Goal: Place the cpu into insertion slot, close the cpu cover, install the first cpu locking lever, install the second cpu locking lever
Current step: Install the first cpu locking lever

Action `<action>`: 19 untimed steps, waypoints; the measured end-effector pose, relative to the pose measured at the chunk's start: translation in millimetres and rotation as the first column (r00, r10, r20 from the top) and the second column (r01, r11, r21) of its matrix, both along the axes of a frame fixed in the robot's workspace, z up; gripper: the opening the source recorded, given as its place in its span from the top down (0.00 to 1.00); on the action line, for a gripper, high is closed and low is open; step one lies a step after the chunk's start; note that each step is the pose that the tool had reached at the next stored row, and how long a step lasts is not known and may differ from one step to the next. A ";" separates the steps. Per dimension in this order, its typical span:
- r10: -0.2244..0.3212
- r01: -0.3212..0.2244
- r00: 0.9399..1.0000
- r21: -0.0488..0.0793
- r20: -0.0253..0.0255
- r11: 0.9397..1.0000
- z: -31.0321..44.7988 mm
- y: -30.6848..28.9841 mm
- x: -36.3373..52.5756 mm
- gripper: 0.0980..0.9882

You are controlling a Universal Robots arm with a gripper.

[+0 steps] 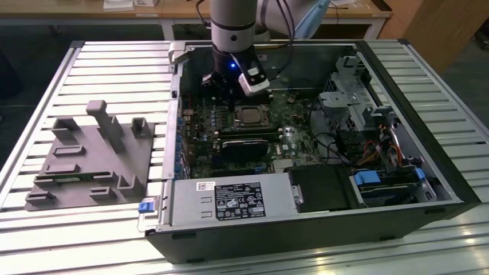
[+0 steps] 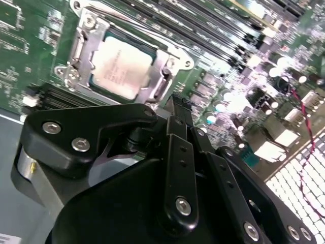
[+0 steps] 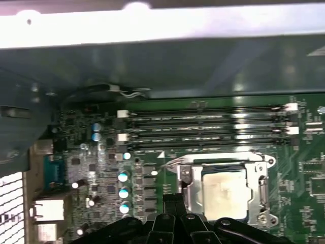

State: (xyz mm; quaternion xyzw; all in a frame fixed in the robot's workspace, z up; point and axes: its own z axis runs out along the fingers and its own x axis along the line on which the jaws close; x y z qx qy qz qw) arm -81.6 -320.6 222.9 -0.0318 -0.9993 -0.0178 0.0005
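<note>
Exterior view places the cpu [image 1: 248, 116] flat and face up in the insertion slot [image 1: 235, 116], on the green motherboard [image 1: 287, 123] inside the open computer case [image 1: 428, 189], toward the case's far wall. The chip is a small square with a dull, matte silver-tan metal top. Being square it has no long axis, and its edges run parallel to the long, narrow black memory slots [image 1: 244, 136] just on its near side.

In the second wrist view the cpu cover [image 2: 152, 46], a thin, shiny stamped-metal frame with a large square window, lies down over the chip's margins, and the chip's top shows through the window. A slim bright wire lever [image 2: 134, 31] runs along the cover's edge on the memory-slot side.

The arm [image 1: 233, 23], a smooth grey cylinder, stands nearly upright and reaches down into the case from its far edge. The gripper [image 1: 229, 103] is matte black with round screw heads and points straight down at the board, just far of the socket and to the exterior view's left of it. Both wrist views show its fingers drawn together with nothing between them, the tips close beside the socket's frame. Whether they touch it cannot be told.

The case rests on a ribbed aluminium table [image 1: 114, 63] beside a grey moulded fixture [image 1: 91, 154].
</note>
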 end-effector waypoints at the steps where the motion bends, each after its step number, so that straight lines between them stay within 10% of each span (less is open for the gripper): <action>1: 0.000 0.000 1.000 0.000 0.000 1.000 0.0 0.0 -1.6 0.99; 19: 0.000 0.000 1.000 0.000 0.000 1.000 12.2 0.0 -8.6 0.99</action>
